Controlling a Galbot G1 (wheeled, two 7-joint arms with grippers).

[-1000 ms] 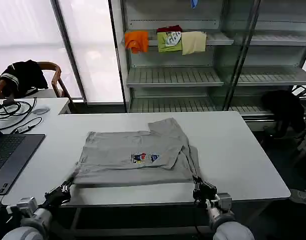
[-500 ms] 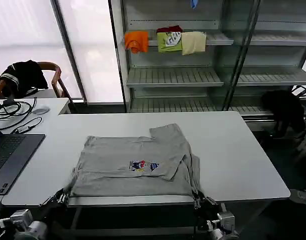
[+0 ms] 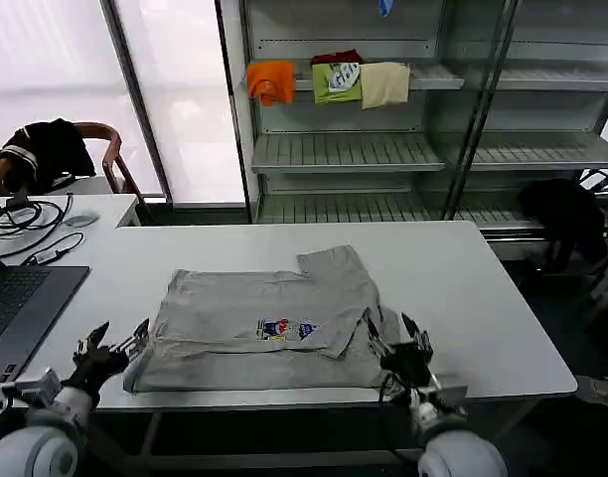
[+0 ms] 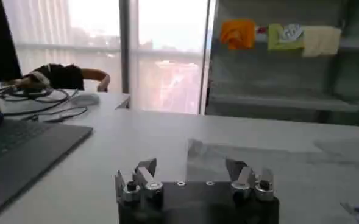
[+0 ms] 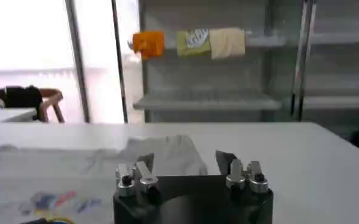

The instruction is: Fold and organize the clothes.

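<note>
Both grippers, left (image 3: 113, 344) and right (image 3: 394, 343), gape empty at the shirt's (image 3: 269, 323) near corners, its length crosswise.

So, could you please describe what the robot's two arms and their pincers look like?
Each arm ends in a rounded light grey wrist segment with silver metal fittings. The left pincer and right pincer have a black body. Their short dark fingers are rooted in silvery bolted knuckles.

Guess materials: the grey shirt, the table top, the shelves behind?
Shirt: soft knit fabric, likely cotton jersey; matte, drapes and creases at the folds. Table: smooth white top, probably laminate; faint sheen, no grain. Shelves: looks like painted metal; thin slatted decks on slim uprights.
</note>
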